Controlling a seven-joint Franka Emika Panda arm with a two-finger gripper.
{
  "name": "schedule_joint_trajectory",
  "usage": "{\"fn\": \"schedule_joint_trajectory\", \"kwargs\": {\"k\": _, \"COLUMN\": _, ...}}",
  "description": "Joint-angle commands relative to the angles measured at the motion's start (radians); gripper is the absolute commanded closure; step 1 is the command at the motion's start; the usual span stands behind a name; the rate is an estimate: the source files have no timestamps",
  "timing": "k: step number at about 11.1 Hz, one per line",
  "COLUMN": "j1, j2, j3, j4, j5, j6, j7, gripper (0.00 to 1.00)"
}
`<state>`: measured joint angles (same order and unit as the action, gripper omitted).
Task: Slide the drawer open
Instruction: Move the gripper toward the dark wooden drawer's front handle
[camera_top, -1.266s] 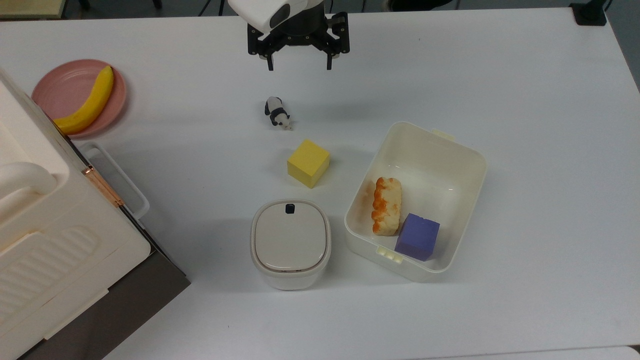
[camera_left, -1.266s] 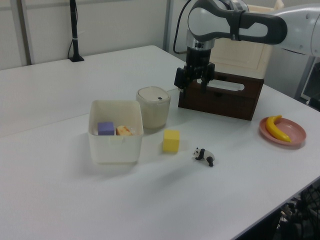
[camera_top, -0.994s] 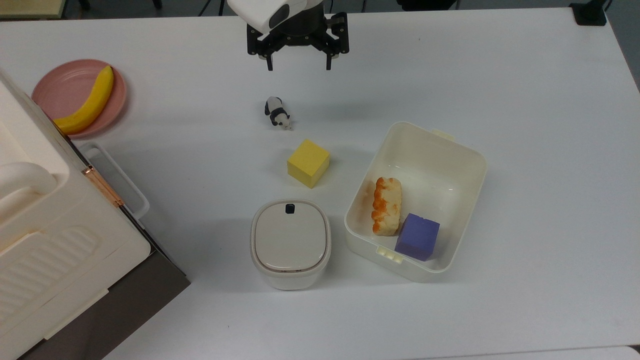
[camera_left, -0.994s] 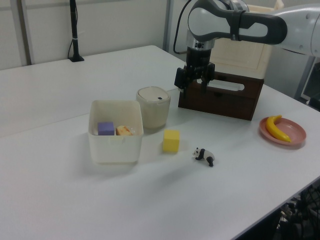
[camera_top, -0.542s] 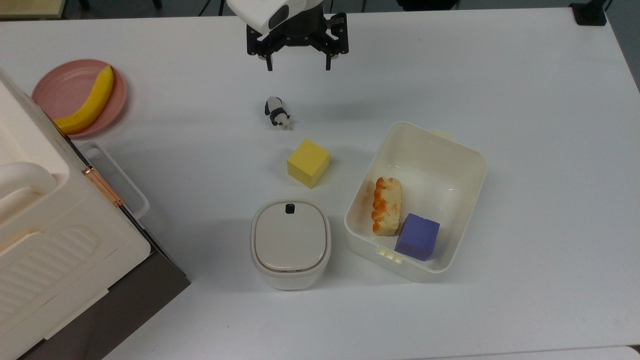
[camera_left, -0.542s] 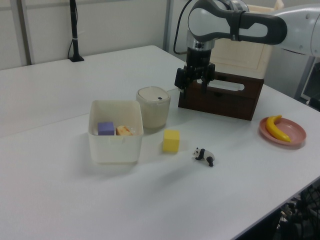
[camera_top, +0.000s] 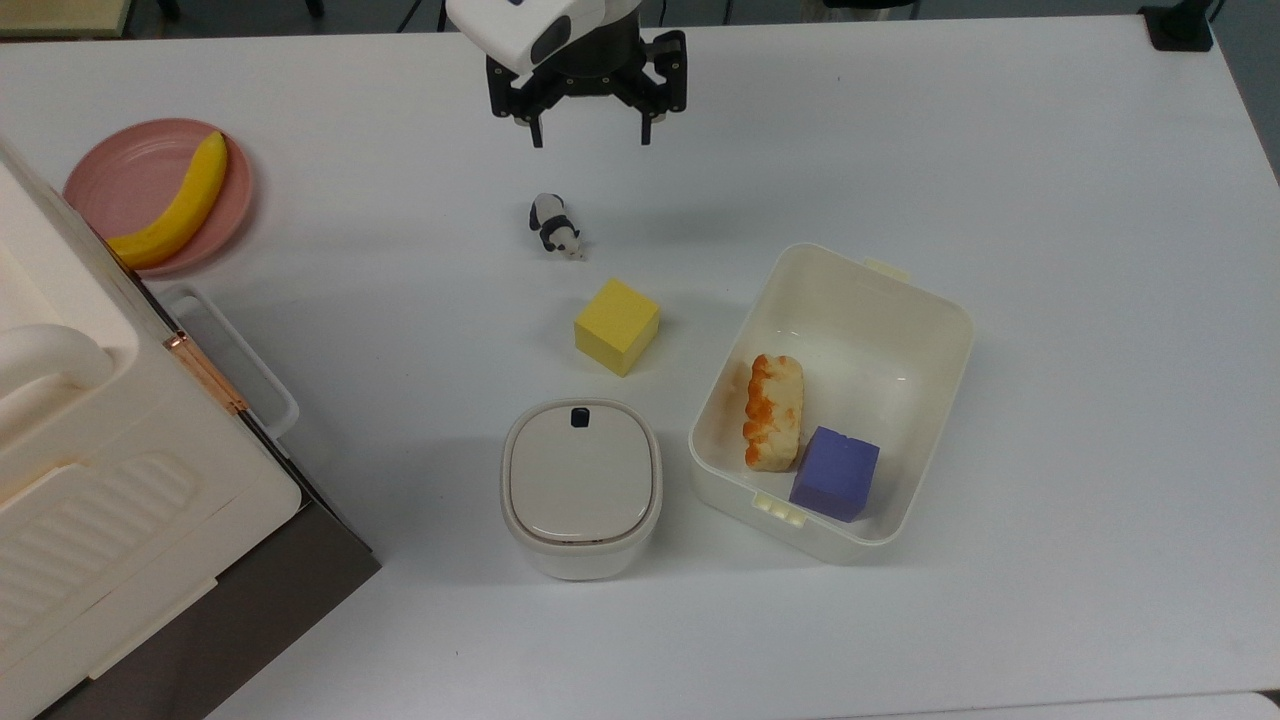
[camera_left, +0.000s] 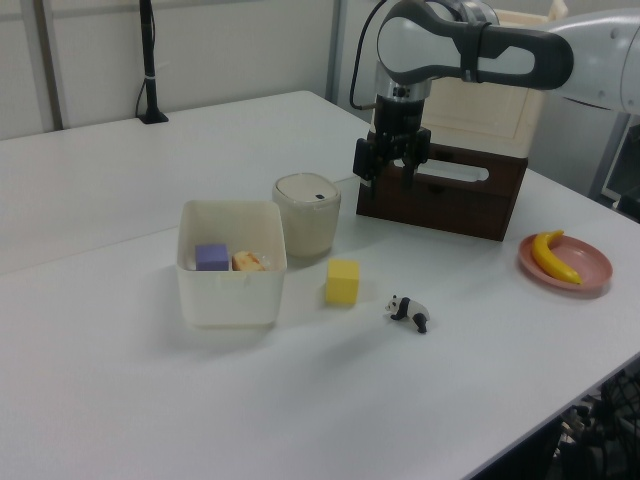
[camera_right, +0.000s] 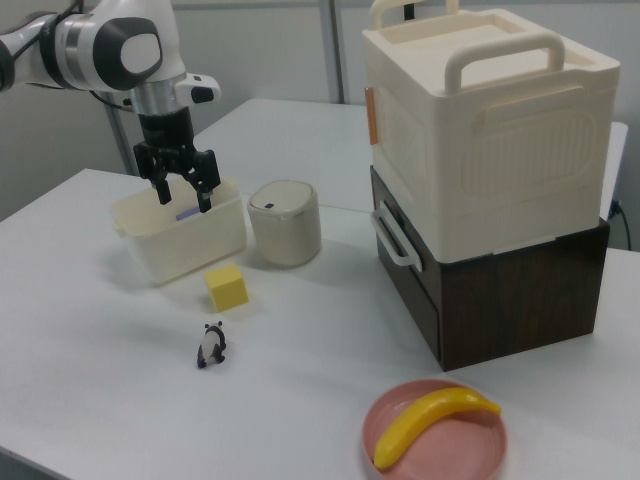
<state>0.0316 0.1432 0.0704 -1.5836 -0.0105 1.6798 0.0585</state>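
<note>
Top view: the gripper (camera_top: 588, 140) hangs at the upper centre, jaws wide and empty; the drawer (camera_top: 250, 580) sits lower left. Left view: drawer (camera_left: 440, 195) at the upper right. Right view: drawer (camera_right: 412, 265) at the centre right, closed, white handle (camera_right: 393, 240) in front.

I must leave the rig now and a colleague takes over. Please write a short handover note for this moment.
Claw: open, empty, raised above the table, near the top view's upper edge, beyond the panda figure.
Drawer: shut, dark front flush with the cabinet; its white loop handle is untouched, far from the claw.
Done: nothing on the drawer yet.
Left: bring the claw to the handle, grip it, pull the drawer out.
</note>
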Motion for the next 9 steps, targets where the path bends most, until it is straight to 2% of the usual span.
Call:
{"fn": "schedule_joint_trajectory", "kwargs": {"k": 1, "j1": -0.002, "j2": -0.022, "j3": -0.006, "j4": -0.041, "j5": 0.018, "j6": 0.046, "j7": -0.038, "gripper": 0.27}}
{"fn": "schedule_joint_trajectory", "kwargs": {"k": 2, "j1": -0.009, "j2": -0.022, "j3": -0.008, "j4": -0.039, "j5": 0.018, "j6": 0.047, "j7": -0.063, "gripper": 0.37}}
{"fn": "schedule_joint_trajectory", "kwargs": {"k": 3, "j1": -0.016, "j2": -0.022, "j3": -0.008, "j4": -0.038, "j5": 0.017, "j6": 0.048, "j7": -0.119, "gripper": 0.36}}
{"fn": "schedule_joint_trajectory", "kwargs": {"k": 5, "j1": -0.051, "j2": -0.021, "j3": -0.029, "j4": -0.039, "j5": 0.015, "j6": 0.064, "j7": -0.346, "gripper": 0.36}}
{"fn": "schedule_joint_trajectory", "kwargs": {"k": 7, "j1": -0.053, "j2": 0.001, "j3": -0.093, "j4": -0.039, "j5": 0.004, "j6": 0.164, "j7": -0.481, "gripper": 0.36}}
{"fn": "schedule_joint_trajectory", "kwargs": {"k": 9, "j1": -0.067, "j2": 0.044, "j3": -0.132, "j4": -0.035, "j5": -0.055, "j6": 0.286, "j7": -0.566, "gripper": 0.36}}
